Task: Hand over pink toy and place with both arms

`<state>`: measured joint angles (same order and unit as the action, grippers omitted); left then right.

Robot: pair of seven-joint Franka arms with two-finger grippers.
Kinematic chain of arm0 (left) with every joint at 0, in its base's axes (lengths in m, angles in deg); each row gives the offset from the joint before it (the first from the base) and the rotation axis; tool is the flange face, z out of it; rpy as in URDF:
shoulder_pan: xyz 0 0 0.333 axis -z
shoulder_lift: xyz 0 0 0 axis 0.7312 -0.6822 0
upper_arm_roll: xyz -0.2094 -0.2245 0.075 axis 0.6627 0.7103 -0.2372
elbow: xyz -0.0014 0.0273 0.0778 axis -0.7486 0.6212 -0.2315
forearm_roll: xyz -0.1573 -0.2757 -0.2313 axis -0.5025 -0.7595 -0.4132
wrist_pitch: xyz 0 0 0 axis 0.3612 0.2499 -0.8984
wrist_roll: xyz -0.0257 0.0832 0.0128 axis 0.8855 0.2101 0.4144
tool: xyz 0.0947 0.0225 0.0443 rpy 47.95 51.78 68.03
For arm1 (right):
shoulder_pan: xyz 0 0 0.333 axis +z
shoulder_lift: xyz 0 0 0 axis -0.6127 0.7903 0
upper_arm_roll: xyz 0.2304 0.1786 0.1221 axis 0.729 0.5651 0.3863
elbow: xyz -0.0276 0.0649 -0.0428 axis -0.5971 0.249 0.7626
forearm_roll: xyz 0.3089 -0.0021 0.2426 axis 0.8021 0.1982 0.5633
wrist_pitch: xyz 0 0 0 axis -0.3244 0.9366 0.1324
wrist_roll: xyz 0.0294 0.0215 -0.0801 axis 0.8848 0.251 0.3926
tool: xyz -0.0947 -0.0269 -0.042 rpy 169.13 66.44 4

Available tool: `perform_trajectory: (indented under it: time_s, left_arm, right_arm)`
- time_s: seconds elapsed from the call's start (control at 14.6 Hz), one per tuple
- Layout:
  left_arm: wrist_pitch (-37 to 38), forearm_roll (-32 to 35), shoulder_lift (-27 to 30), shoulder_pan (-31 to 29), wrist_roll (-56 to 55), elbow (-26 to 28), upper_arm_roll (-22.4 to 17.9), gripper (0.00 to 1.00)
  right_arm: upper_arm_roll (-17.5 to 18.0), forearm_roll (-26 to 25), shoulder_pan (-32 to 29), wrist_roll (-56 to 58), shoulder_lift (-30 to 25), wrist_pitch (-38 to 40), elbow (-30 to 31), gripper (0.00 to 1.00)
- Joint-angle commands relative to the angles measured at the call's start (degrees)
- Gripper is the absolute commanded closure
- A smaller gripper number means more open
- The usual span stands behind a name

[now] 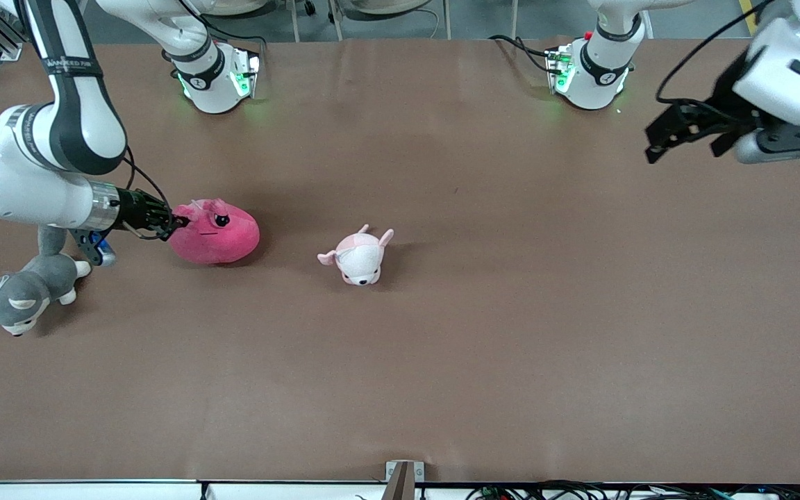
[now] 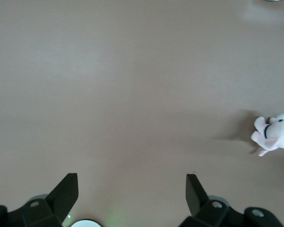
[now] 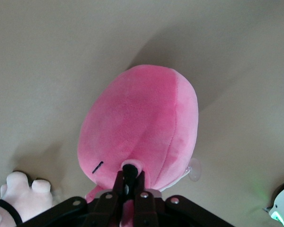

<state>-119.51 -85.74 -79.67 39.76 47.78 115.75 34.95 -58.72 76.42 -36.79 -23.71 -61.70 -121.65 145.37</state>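
1. While you read the front view, note that the right gripper (image 1: 179, 222) sits at the left of the frame, low over the desk (image 1: 511, 333), its fingers pressed together on the top edge of the pink toy (image 1: 216, 232) near one small ear.
2. You find the pink toy at the left of the frame, apparently resting on the desk or barely raised; its long axis runs roughly across the frame, away from the fingers and toward the frame's centre.
3. You see the left gripper (image 1: 657, 142) at the upper right of the frame, high over bare desk, moving, with its fingers spread wide.
4. You should judge the handover relation thus: the toy lies well apart from the left gripper, and the right gripper is just starting to open.
5. Your right wrist view alone shows the pinch itself (image 3: 128, 182), closed on a small fold of plush; the left wrist view alone confirms the spread fingers (image 2: 66, 191).
6. You also see a pale pink-and-white plush (image 1: 360, 255) at mid-frame and a grey dog plush (image 1: 21, 292) at lower left.
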Motion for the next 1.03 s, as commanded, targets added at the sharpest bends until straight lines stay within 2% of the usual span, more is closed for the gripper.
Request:
perform_trajectory:
  time_s: [0.0,0.07,0.27,0.55,0.69,0.96]
  left_arm:
    - [0.14,-0.77,3.57,-5.07,6.21,4.79,0.54,0.00]
    - [0.14,-1.56,3.57,-6.39,8.07,4.88,0.45,0.00]
    - [-0.30,-1.57,3.57,-8.25,10.55,6.02,0.45,0.00]
    - [-5.91,-2.18,8.65,-10.44,13.44,14.00,0.45,0.00]
    - [-6.54,-3.15,9.02,-11.14,14.67,14.47,0.37,0.00]
    - [-6.54,-2.71,8.14,-11.94,15.73,14.11,0.45,0.00]
  right_arm:
    - [1.03,-0.36,-1.26,1.19,-1.80,-1.27,1.56,0.04]
    - [1.03,-0.88,-1.17,1.80,-1.88,-1.62,1.22,0.00]
    - [1.11,-5.44,-1.17,8.62,-1.88,-0.83,-1.68,0.00]
    - [1.11,-13.69,-1.35,23.48,-2.06,2.32,-8.96,0.00]
    - [1.11,-17.92,-1.35,28.49,-2.06,5.04,-12.92,0.00]
    - [1.03,-19.68,-1.70,38.79,-2.06,10.67,-20.74,0.00]
